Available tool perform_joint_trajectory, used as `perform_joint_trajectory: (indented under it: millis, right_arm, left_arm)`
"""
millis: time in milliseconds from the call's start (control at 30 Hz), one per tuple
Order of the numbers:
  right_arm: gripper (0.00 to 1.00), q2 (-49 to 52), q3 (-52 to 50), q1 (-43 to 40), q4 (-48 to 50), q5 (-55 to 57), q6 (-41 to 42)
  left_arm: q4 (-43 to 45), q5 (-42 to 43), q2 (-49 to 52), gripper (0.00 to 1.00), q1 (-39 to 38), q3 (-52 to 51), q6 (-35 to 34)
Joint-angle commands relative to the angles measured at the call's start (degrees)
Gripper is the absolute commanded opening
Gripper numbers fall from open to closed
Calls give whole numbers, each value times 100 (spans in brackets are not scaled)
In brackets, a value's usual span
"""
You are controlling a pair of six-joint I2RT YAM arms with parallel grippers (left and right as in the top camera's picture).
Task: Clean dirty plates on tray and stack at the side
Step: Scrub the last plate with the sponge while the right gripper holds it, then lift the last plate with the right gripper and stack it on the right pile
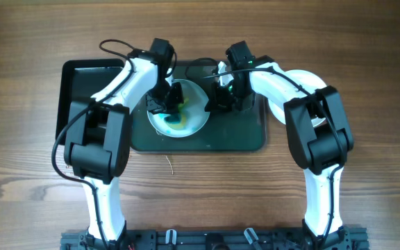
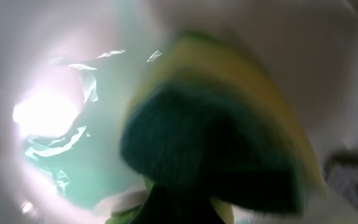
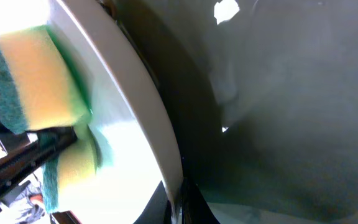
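- Currently one plate [image 1: 189,123] sits on the tray [image 1: 235,137], in the tray's left half, white with a teal-and-yellow sponge [image 1: 174,126] in its well.
- Left claw [image 1: 164,104] is over the tray's left half, down in the plate and clamped tight on the sponge [image 1: 179,104].
- Sponge is yellow foam with a dark green scrub side and is pressed against the plate's inner face. It's blurred and fills the middle of the left wrist view.
- Right claw [image 1: 219,97] is over the tray's middle, at the plate's right edge. Its jaws are pinched narrow on the rim as far as I can see. The contact itself is cut off at the bottom edge of the right wrist view.
- From the right wrist, the plate rim [image 3: 135,93] runs diagonally with dark shadow beneath it, so that side looks tipped up off the tray floor [image 3: 278,124]. The sponge [image 3: 39,74] shows on the far side.
- Black bin [image 1: 71,97] stands touching or just beside the tray's left end, can't tell which.
- Tray lies on the wooden worktop [image 1: 367,55].
- Tray's right half is bare dark surface.
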Motion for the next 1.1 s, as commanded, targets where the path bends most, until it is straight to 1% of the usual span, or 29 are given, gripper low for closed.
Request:
perform_joint_trajectory:
  millis: [0, 167, 233, 267, 333, 400, 500, 600, 800, 1067]
  right_arm:
    - [4, 160, -103, -28, -11, 127, -74]
    - [4, 160, -103, -28, -13, 127, -74]
    - [4, 160, -103, -28, -13, 127, -74]
    - [4, 160, -103, -28, -13, 127, -76]
    - [4, 160, -103, -28, -13, 127, -74]
    - [5, 160, -103, -28, -13, 127, -76]
    - [4, 160, -103, -28, -13, 129, -76]
    - [4, 160, -103, -28, -11, 129, -76]
    - [4, 160, -103, -28, -11, 129, -70]
    - [4, 160, -103, -28, -13, 129, -76]
  left_arm:
    - [282, 1351, 315, 4, -101, -175, 990]
    - [739, 1331, 315, 4, -94, -170, 946]
    - [933, 1023, 315, 4, -85, -168, 772]
    - [997, 612, 315, 4, -85, -146, 531]
    - [966, -511, 315, 4, -85, -79, -94]
    - [761, -1491, 315, 4, -85, 28, -645]
    - [356, -2490, 315, 4, -85, 223, -1073]
    - [-15, -3032, 315, 4, -85, 435, -1226]
    - [-551, -3091, 282, 4, -85, 909, -1228]
    - [-911, -2592, -212, 4, -85, 1110, -1156]
